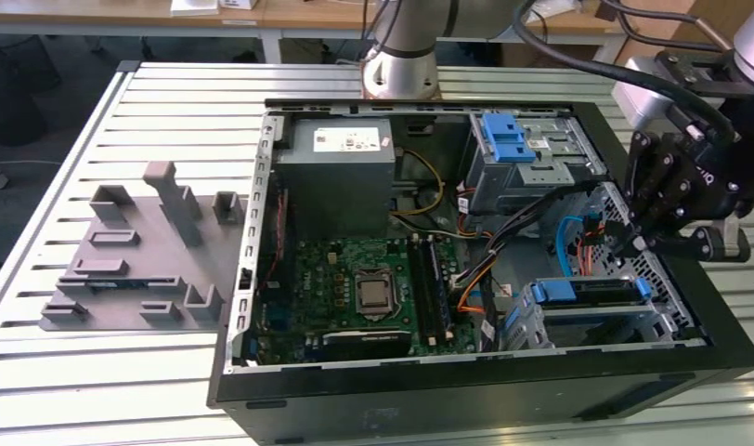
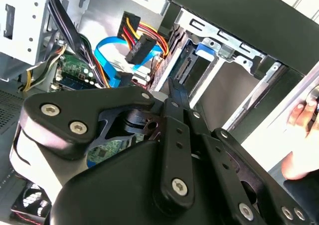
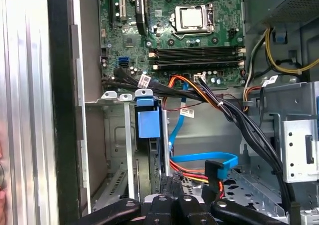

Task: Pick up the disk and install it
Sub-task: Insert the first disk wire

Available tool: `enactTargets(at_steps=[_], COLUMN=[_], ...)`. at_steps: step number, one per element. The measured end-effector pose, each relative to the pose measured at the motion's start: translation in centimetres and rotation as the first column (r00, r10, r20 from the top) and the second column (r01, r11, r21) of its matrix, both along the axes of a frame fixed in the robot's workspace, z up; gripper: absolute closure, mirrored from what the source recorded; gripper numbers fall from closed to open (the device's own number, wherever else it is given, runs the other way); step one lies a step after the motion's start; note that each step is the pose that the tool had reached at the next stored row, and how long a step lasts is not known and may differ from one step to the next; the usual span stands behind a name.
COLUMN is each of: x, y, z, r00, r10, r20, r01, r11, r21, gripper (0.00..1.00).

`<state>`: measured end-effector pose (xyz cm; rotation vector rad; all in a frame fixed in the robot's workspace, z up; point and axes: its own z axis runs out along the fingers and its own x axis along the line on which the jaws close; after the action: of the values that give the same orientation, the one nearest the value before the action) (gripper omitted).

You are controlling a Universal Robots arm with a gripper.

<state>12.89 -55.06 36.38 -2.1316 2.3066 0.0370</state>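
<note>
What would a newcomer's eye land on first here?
An open computer case lies on its side, motherboard exposed. At the exterior view's right, the robot's black hand hangs near a blue disk carrier inside the case. A grey fixture sits at the exterior view's left.

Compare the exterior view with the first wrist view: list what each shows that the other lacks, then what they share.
Exterior view: the grey fixture block at the exterior view's left, and the arm's base behind the open case.
First wrist view: a look down into the drive cage, with its perforated inner wall.
Both: the CPU socket, the blue flat cable, the disk's blue carrier seated in the cage, and the end effector close to it.
</note>
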Motion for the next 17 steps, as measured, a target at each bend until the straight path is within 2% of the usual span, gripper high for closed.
enactTargets(at_steps=[5,9,17], x=[0.1,0.2,0.6], y=[0.32,0.76,1.57], z=[0.0,0.0,-0.03], r00=[0.9997,0.9993,0.9992], r10=[-0.025,-0.039,-0.039], r20=[0.0,0.0,-0.0006], r01=[0.025,0.039,0.039], r11=[0.9997,0.9993,0.9992], r21=[0.0,-0.0001,-0.0004], gripper=[0.89,0.89,0.89])
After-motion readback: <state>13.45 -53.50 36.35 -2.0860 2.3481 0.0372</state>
